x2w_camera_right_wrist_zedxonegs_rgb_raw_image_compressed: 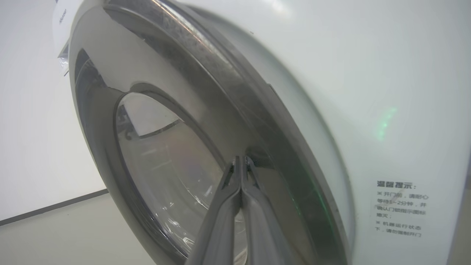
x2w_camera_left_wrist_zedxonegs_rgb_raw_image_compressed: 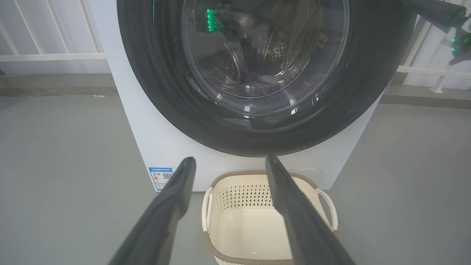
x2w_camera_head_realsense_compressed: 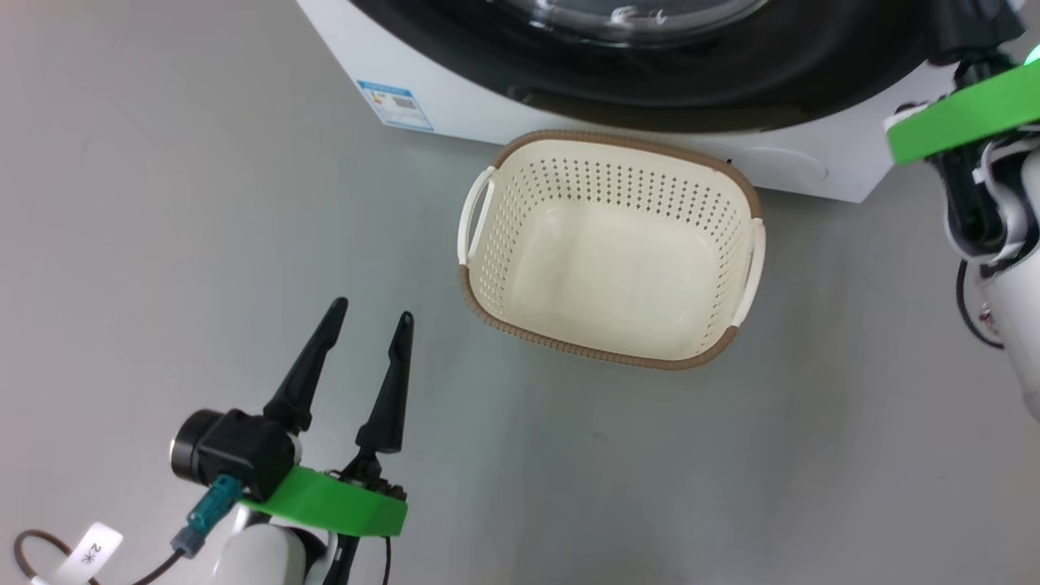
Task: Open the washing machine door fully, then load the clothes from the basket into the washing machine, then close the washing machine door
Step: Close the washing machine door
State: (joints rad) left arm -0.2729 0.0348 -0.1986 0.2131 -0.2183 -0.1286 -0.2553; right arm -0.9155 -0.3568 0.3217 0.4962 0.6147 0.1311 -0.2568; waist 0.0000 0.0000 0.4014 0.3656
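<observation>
Looks close to finished. Finds the basket (x2w_camera_head_realsense_compressed: pixel 569 175) bare inside, mouth up, on the floor (x2w_camera_head_realsense_compressed: pixel 162 244) just before the lower front edge of the washing machine (x2w_camera_left_wrist_zedxonegs_rgb_raw_image_compressed: pixel 162 147), near its middle; cannot tell whether touching it. Puts the basket's long axis roughly along the machine's front, a little skewed, with the two handles at the short ends. Points to the clothes already loaded; makes out something pale low in the drum (x2w_camera_left_wrist_zedxonegs_rgb_raw_image_compressed: pixel 283 55) through the glass (x2w_camera_left_wrist_zedxonegs_rgb_raw_image_compressed: pixel 257 99), too dim to name.

Sees the washing machine door (x2w_camera_left_wrist_zedxonegs_rgb_raw_image_compressed: pixel 265 136) lying flat, or very nearly flat, against the front, facing out toward the robot; being round, offers no long axis to speak of. Cannot tell whether latched.

Has the right gripper (x2w_camera_right_wrist_zedxonegs_rgb_raw_image_compressed: pixel 241 159) with fingers pressed together on nothing, tips at the door's dark ring near its right edge, touching or just short of it. Has the left gripper (x2w_camera_head_realsense_compressed: pixel 371 311) spread wide and empty, high over the floor, well left of the basket, fingers aimed at the machine.

Leaves, at most, a last push to latch the door.
</observation>
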